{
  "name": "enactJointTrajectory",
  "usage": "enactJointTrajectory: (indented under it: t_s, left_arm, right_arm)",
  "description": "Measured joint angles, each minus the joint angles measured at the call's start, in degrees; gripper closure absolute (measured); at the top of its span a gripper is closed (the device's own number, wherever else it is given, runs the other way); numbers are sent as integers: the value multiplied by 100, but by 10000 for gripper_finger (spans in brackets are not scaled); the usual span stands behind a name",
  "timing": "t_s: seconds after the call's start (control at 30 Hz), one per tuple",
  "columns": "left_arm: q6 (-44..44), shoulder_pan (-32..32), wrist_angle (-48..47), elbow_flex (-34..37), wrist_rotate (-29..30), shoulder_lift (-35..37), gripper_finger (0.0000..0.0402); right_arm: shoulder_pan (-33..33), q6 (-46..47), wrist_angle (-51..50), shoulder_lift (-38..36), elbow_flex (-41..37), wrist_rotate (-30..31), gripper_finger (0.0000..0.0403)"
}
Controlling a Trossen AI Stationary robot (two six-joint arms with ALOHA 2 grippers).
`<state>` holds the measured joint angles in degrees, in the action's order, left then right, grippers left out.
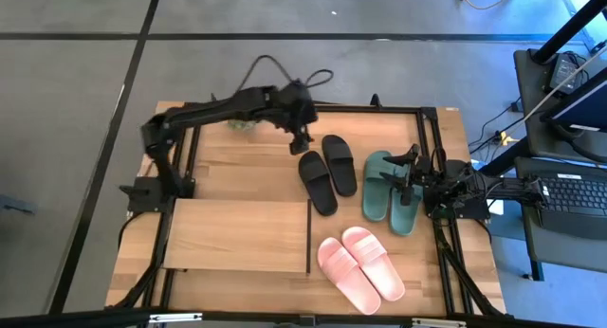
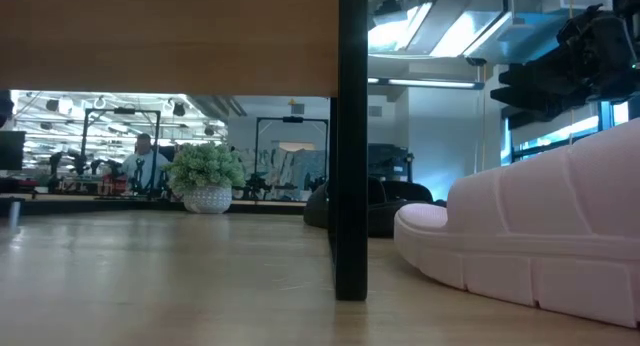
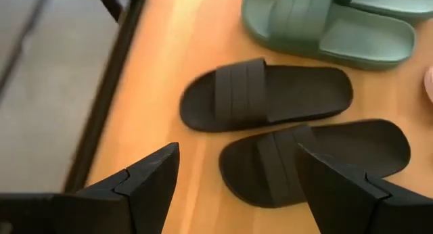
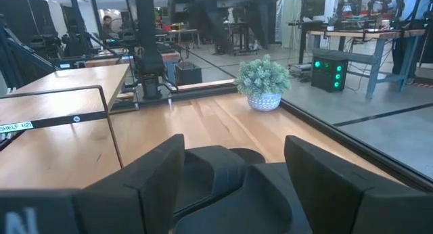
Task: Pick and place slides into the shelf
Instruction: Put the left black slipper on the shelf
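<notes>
The shelf [image 1: 237,235] is seen at the left of the bench [image 1: 247,153] in the high view, its flat wooden top board lying toward the near edge with a thin black divider [image 1: 310,237] along its right side. In the low view the same divider [image 2: 351,136] is shown as a dark upright post under the wooden board [image 2: 170,36].

Just beyond the shelf, the left gripper [image 1: 302,138] is held above the far end of the black slides [image 1: 327,170], which lie side by side near the middle of the bench. In the left wrist view its fingers [image 3: 152,176] are spread wide apart, with nothing between them, and the black slides [image 3: 284,126] are seen on the wood ahead.

Further right, the dark green slides [image 1: 389,191] are laid side by side, and the right gripper [image 1: 408,176] is placed directly over them. In the right wrist view its fingers [image 4: 152,176] are spread, with a black strap [image 4: 223,173] seen between them; whether the strap is touched cannot be told.

The light pink slides [image 1: 360,266] are set near the front edge, just right of the shelf, apart from both grippers. A small potted plant [image 1: 241,125] is stood at the far edge of the bench.
</notes>
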<state>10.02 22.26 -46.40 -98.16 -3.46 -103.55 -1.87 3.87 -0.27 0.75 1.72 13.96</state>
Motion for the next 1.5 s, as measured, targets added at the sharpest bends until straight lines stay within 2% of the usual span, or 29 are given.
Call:
enactJointTrajectory:
  t_s: [0.1, 0.2, 0.3, 0.5, 0.8, 1.2, 1.37, 1.5]
  left_arm:
    - [-135, 160, -602, -624, -301, -496, 118]
    - [-302, 401, -999, -961, -1224, -955, 118]
    - [-351, 649, -1125, -1042, -2066, -1275, 118]
    - [-365, 1036, -1083, -1051, -2802, -1713, 118]
    - [-391, 1076, -997, -1054, -3117, -2159, 118]
    - [-595, 888, -1067, -1048, -3015, -2741, 118]
    - [-601, 825, -1081, -1048, -2892, -2826, 117]
    - [-675, 803, -1170, -1048, -3023, -2823, 117]
  right_arm:
    - [2, 14, -2, 0, -2, -2, 147]
    - [2, 41, -2, 0, 0, -4, 147]
    - [2, 43, -1, 30, 0, -4, 147]
    - [0, 47, -6, 141, 0, -4, 147]
    - [0, 45, -4, 179, -1, -4, 147]
    - [2, 43, -4, 179, 0, -4, 147]
    - [0, 41, -4, 179, -1, -4, 147]
    - [2, 39, -4, 179, -2, -4, 147]
